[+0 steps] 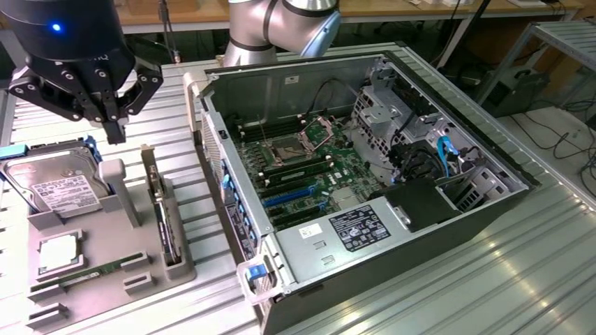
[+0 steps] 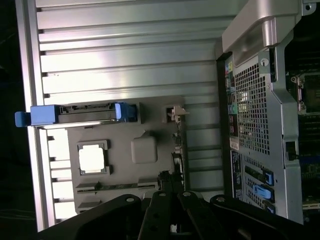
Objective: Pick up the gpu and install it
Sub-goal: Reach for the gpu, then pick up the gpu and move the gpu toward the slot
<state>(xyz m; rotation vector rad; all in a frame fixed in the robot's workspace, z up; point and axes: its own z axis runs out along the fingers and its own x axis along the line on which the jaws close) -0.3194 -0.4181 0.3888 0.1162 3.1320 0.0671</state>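
The gpu (image 1: 166, 222) stands on edge in a slot along the grey parts holder (image 1: 102, 244), on the side nearest the computer case; it is a thin green card with a pale bracket strip. My gripper (image 1: 114, 131) hangs shut and empty above the holder's far end, up and to the exterior view's left of the card. Looking down in the wrist view, the gpu (image 2: 178, 145) appears edge-on along the holder (image 2: 145, 150), just ahead of my gripper (image 2: 168, 189). The open computer case (image 1: 373, 174) lies to the exterior view's right, its motherboard (image 1: 308, 167) exposed.
On the holder sit a silver hard drive (image 1: 56, 185) in a blue caddy (image 2: 75, 114), a processor chip (image 1: 58, 251) and a narrow memory stick (image 1: 88, 273). The case's rear panel (image 2: 250, 115) stands close beside the holder. All rests on a ribbed metal table (image 1: 484, 279).
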